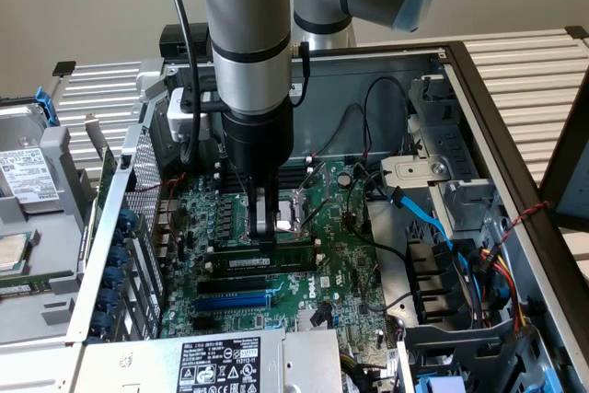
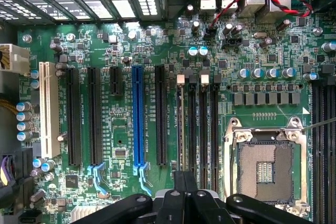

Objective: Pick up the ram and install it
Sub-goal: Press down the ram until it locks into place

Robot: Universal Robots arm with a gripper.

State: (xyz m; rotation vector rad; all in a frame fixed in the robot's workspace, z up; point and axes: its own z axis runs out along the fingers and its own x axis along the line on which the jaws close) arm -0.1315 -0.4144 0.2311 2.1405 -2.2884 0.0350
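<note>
The ram (image 1: 241, 262) is a dark-green stick with a white label. It stands on edge along a memory slot of the motherboard (image 1: 340, 264), inside the open computer case. My gripper (image 1: 265, 235) comes straight down onto the stick's upper edge near its middle, shut, with the fingertips meeting the ram. In the wrist view the shut gripper (image 2: 185, 184) hangs over the row of black memory slots (image 2: 202, 129), in line with the slot nearest the long black expansion slots.
A blue expansion slot (image 1: 230, 301) (image 2: 137, 119) lies beside the memory slots. The open CPU socket (image 2: 265, 169) lies on their other side. A power supply (image 1: 221, 361) closes the near side. A drive cage (image 1: 442, 227) with cables stands at the exterior view's right.
</note>
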